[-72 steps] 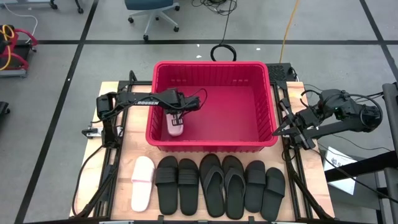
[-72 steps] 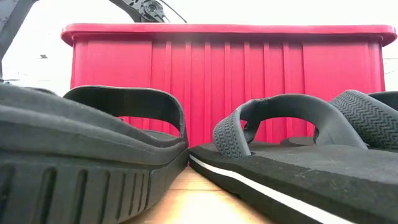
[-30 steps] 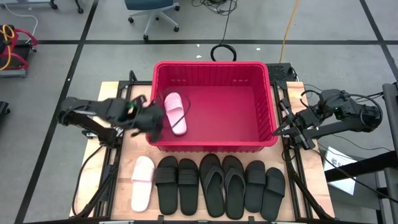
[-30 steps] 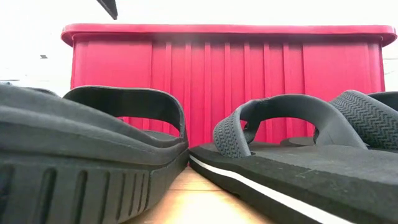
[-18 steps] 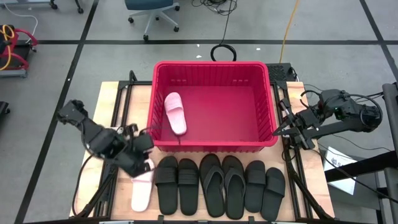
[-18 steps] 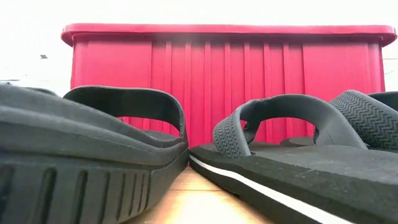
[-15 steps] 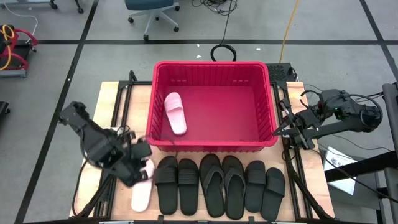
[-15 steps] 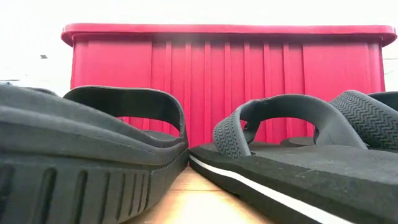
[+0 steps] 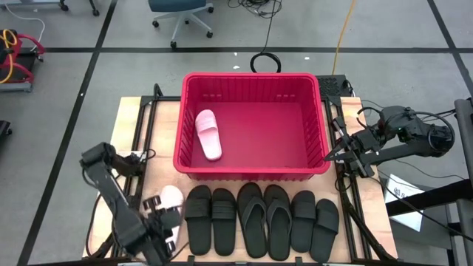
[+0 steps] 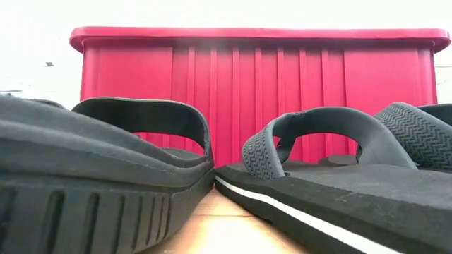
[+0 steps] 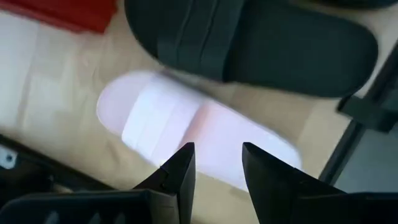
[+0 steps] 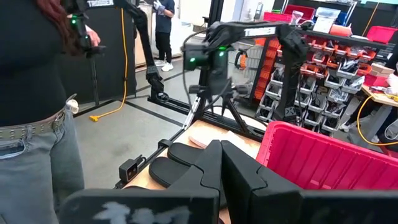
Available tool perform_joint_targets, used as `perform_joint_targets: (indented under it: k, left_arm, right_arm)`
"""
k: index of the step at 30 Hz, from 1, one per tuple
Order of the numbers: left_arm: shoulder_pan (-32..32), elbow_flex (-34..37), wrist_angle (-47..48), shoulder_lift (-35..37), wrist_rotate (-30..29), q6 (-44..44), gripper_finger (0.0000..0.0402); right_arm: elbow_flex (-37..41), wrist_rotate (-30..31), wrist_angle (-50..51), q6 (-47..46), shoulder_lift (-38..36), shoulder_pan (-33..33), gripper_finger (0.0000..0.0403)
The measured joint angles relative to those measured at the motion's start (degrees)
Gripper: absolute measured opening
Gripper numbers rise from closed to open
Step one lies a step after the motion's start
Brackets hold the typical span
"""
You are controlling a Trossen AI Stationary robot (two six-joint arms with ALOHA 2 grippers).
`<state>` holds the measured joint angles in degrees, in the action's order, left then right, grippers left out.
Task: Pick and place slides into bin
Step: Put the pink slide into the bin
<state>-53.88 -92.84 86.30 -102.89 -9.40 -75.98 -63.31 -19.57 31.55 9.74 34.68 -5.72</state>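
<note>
The red bin point(image 9: 251, 124) is set at the far middle of the wooden table point(image 9: 126, 148), and bare tabletop is left along its 9 o'clock side, while its near wall almost meets the row of footwear. One white slide point(image 9: 208, 134) is seen lying flat on the bin floor toward the 9 o'clock wall, with the rest of the floor uncovered. Along the table's near edge the remaining slides are lined up side by side: a second white slide point(image 9: 169, 210) at the 9 o'clock end, then a black wide-strap pair point(image 9: 211, 218), a black thong flip-flop pair point(image 9: 264, 219) and another black wide-strap pair point(image 9: 314, 222) toward 3 o'clock. The left gripper point(image 9: 157, 240) is found low over the near 9 o'clock corner, right above the heel end of the second white slide; in the left wrist view its fingers point(image 11: 180, 171) are held apart, with that slide point(image 11: 193, 134) lying just beyond them and not clasped. The left arm is bent forward from its base along the table's 9 o'clock edge. The right gripper point(image 9: 334, 155) is held beside the bin's 3 o'clock wall, outside the rim, with the fingers closed together and nothing between them. A person point(image 12: 37, 99) in a dark top is seen standing beyond the table in the right wrist view.
</note>
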Motion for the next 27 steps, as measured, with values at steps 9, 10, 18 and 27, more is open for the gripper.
perform_joint_targets:
  k: [9, 10, 18, 27]
  left_arm:
    - [-3.11, 0.0, 1.35, -7.59, -0.68, -1.31, 0.0129]
    - [-3.11, 0.0, 1.72, -8.22, -1.18, -1.33, 0.0129]
    - [-3.18, 0.0, 3.76, -13.7, -3.49, -1.1, 0.0129]
    - [-2.32, 0.0, 3.7, -16.84, -5.48, -0.19, 0.0129]
  right_arm:
    - [0.0, 0.0, 0.0, -0.02, 0.0, -0.02, 0.0]
    - [0.0, 0.0, 0.0, -0.02, 0.0, 0.01, 0.0]
    - [0.0, 0.0, 0.0, -0.04, 0.0, 0.0, 0.0]
    - [0.0, 0.0, 0.0, -0.04, 0.0, 0.01, 0.0]
